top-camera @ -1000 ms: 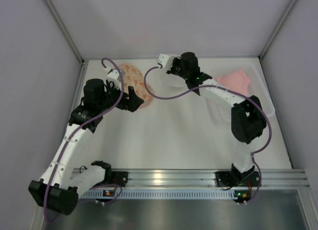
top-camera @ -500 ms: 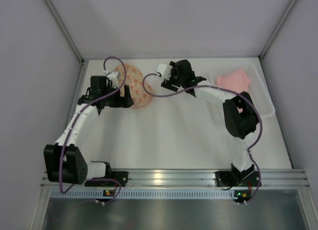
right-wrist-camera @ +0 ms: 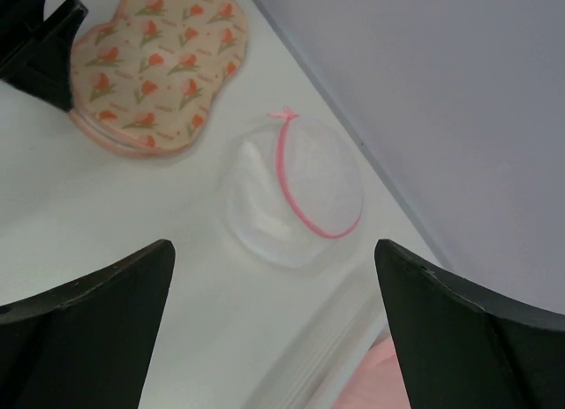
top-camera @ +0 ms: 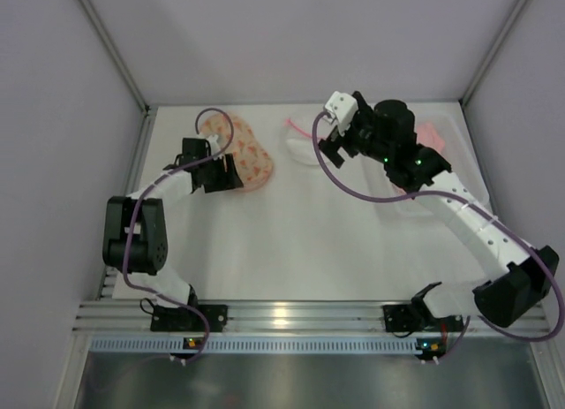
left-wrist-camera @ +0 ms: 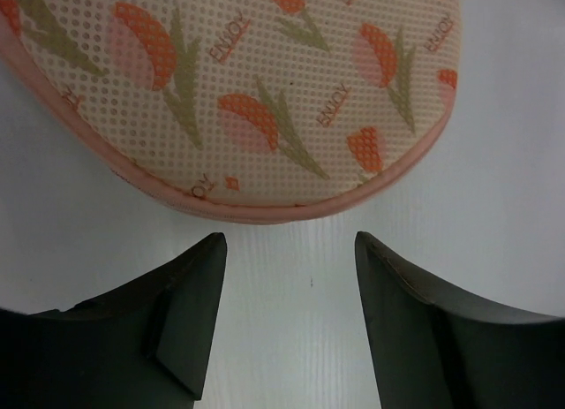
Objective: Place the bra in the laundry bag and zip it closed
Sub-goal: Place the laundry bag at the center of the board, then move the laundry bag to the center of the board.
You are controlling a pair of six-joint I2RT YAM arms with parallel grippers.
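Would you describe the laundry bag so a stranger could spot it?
On the white table, look far left, just beyond the left end effector. The laundry bag lies there: peanut-shaped, peach with orange flower print, unlike the round white mesh pouch beside it.

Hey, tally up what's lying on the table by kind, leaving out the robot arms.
Zip cases: 1, the laundry bag
Mesh pouches: 1, the white mesh pouch
Trays: 1, the clear tray
Garments: 1, the bra, partly hidden by the right arm
Total: 4

Overhead, 2 wrist views on laundry bag (top-camera: 250, 155)
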